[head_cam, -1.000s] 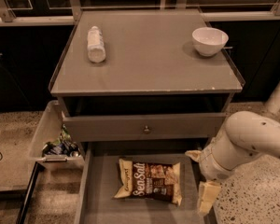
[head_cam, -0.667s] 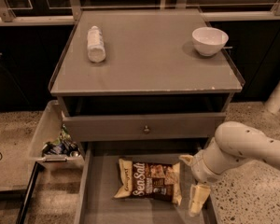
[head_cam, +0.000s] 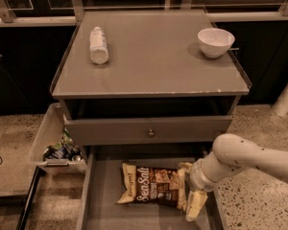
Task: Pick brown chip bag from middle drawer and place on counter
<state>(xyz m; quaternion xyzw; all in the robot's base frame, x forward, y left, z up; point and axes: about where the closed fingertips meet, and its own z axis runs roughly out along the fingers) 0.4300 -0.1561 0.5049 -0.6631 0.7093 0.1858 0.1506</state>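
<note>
The brown chip bag lies flat on the floor of the open middle drawer, its "Sea Salt" script facing up. My gripper reaches in from the right on a white arm and is at the bag's right end. It is open, with one cream finger in front of that end and the other behind it. The bag rests on the drawer floor. The grey counter is above, at the top of the cabinet.
A white bottle lies on the counter's left side and a white bowl stands at its right. The closed drawer front with a round knob overhangs the middle drawer. A bin of cans hangs at the left.
My gripper has moved left from the drawer's right side to the bag's right end. The bag has not moved.
</note>
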